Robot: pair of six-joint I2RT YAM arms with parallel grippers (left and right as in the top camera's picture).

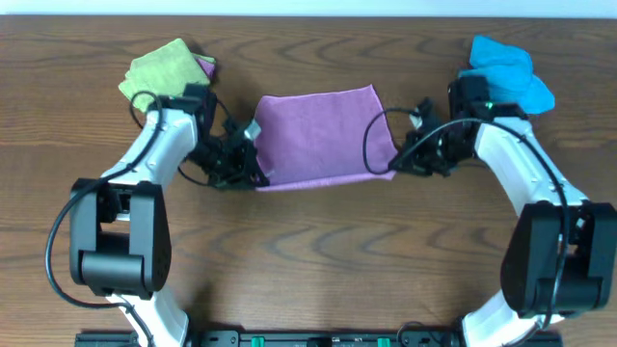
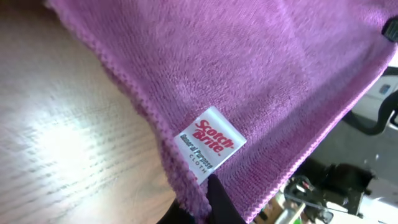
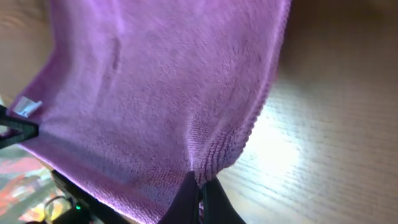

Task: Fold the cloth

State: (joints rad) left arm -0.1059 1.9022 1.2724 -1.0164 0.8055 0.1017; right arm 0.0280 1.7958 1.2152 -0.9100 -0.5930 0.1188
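The lilac-purple cloth (image 1: pixel 321 137) hangs stretched between my two grippers at the table's middle, its near edge lifted. My left gripper (image 1: pixel 253 176) is shut on the cloth's near left corner; in the left wrist view the fingers (image 2: pixel 202 208) pinch the hem just below the white brand label on the cloth (image 2: pixel 249 68). My right gripper (image 1: pixel 395 164) is shut on the near right corner; in the right wrist view the fingers (image 3: pixel 200 196) pinch the corner of the cloth (image 3: pixel 155 81).
A lime-green cloth (image 1: pixel 164 69) with a bit of purple under it lies at the back left. A bright blue cloth (image 1: pixel 506 67) lies at the back right. The wooden table (image 1: pixel 318 260) stretches toward the front.
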